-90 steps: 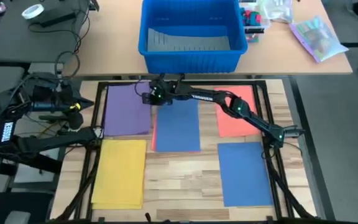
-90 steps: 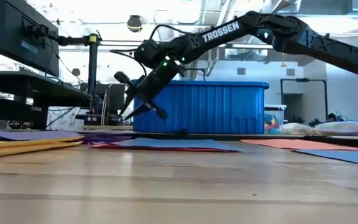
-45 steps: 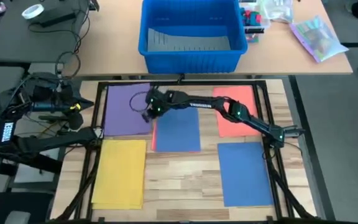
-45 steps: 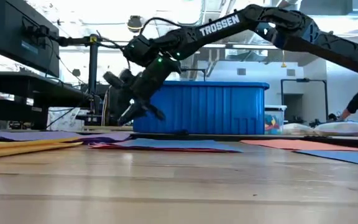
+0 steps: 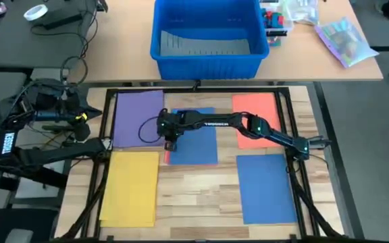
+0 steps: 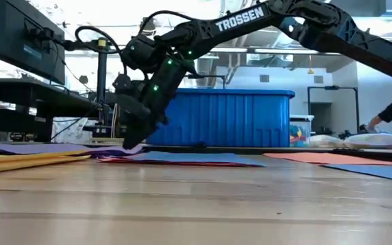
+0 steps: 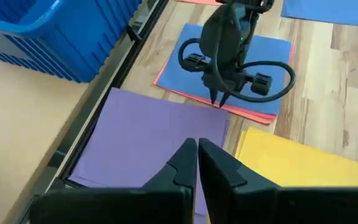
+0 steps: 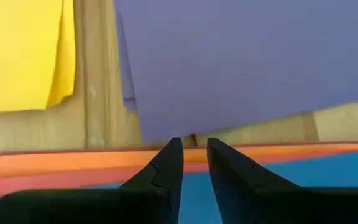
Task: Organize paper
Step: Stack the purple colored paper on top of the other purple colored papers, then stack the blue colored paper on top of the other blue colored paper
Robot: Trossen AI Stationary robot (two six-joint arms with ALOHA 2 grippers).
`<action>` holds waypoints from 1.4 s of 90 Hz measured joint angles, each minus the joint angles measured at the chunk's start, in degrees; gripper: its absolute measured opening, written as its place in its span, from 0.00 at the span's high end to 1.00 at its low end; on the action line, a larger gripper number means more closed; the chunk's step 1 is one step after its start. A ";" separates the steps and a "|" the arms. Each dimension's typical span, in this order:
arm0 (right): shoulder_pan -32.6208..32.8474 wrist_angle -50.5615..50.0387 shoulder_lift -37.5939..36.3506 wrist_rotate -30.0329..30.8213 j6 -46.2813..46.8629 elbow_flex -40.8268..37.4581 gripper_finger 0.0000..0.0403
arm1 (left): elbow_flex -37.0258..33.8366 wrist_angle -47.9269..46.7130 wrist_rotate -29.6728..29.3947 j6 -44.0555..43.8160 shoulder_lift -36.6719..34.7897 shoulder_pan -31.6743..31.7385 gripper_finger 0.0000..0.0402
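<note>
From above we see plain sheets on the wooden desk point(image 5: 201, 179): purple paper point(image 5: 138, 119), yellow paper point(image 5: 131, 186), a blue sheet point(image 5: 193, 140) over red and orange ones, a pink-red sheet point(image 5: 256, 111), another blue sheet point(image 5: 265, 186). The right claw point(image 5: 170, 143) points down at the stack's left edge. Low down, we read "TROSSEN" on the right arm point(image 6: 240, 19). Its wrist view shows fingers point(image 8: 166, 165) narrowly parted, holding nothing. The left claw point(image 7: 196, 155) hovers closed left of the purple paper, empty.

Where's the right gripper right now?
In the high view the right gripper sits left of table centre, at the left edge of the blue-topped paper stack, beside the purple sheet.
</note>
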 joint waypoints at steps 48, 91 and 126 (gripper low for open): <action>1.26 12.18 3.04 -0.02 -0.70 0.00 0.84 | 0.04 -0.63 0.02 -0.70 0.00 0.01 1.00; -0.43 -3.14 -10.53 -3.80 21.56 1.44 0.84 | 0.07 3.65 2.69 -6.65 2.38 0.00 1.00; -8.59 -28.44 -28.43 -1.07 17.12 -9.88 0.84 | 0.04 10.19 7.78 -10.80 23.88 -2.05 1.00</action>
